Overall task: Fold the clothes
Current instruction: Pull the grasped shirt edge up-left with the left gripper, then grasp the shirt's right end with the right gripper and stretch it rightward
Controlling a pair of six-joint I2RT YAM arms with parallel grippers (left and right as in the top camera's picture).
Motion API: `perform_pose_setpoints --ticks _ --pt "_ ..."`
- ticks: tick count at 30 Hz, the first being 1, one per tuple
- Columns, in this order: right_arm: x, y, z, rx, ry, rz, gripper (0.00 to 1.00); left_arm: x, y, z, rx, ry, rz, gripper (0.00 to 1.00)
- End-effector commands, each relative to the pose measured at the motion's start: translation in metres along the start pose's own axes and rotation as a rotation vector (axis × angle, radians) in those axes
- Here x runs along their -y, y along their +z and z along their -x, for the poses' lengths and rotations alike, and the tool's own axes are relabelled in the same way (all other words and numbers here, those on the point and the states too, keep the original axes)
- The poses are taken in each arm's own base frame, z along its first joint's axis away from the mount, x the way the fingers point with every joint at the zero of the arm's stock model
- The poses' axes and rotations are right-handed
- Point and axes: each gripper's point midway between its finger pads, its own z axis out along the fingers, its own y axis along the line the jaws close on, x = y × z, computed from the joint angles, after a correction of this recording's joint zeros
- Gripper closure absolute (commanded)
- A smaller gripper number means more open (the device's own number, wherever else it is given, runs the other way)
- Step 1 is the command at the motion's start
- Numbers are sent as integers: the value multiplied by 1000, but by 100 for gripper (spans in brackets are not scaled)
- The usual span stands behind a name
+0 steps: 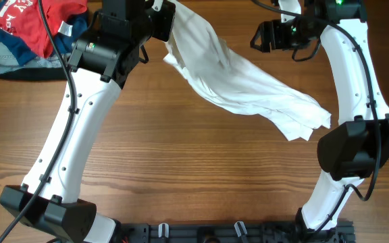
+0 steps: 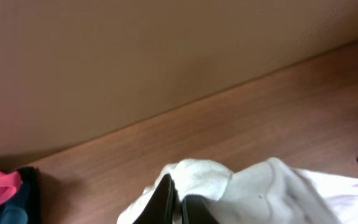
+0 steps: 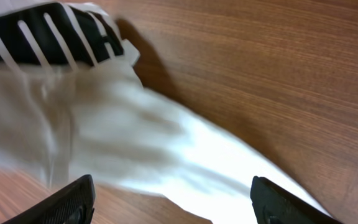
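Red cloth lettering: white letters were seen on the red cloth (image 1: 54,19) at the far left in the overhead view; the lettering (image 1: 12,15) was broken by folds, and no word could be made out.
Clothes print: a black print (image 3: 48,38) crossed by white bars was shown on the white clothes (image 3: 123,137) in the right wrist view; an "H"-like shape was suggested at its right end, but nothing was read with certainty.
Brands, numbers: none could be read.

The garment (image 1: 242,84) lies slantwise across the desk (image 1: 201,175), from far middle toward the right edge, its far end in the left gripper (image 2: 178,190); a clothing heap (image 1: 26,34) occupies the far-left corner.
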Motion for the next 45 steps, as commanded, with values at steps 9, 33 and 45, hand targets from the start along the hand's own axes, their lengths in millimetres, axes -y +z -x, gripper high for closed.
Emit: perform_pose_setpoints --ticks 9,33,45 --pt "-1 -4 -5 -20 -110 -33 16 -16 -32 49 184 -23 85 96" --pt "103 36 -102 -382 427 -314 17 -136 -17 -79 -250 -248 315 96" --pt "120 96 -154 -425 518 -313 23 -141 -14 -82 -255 -256 317 96"
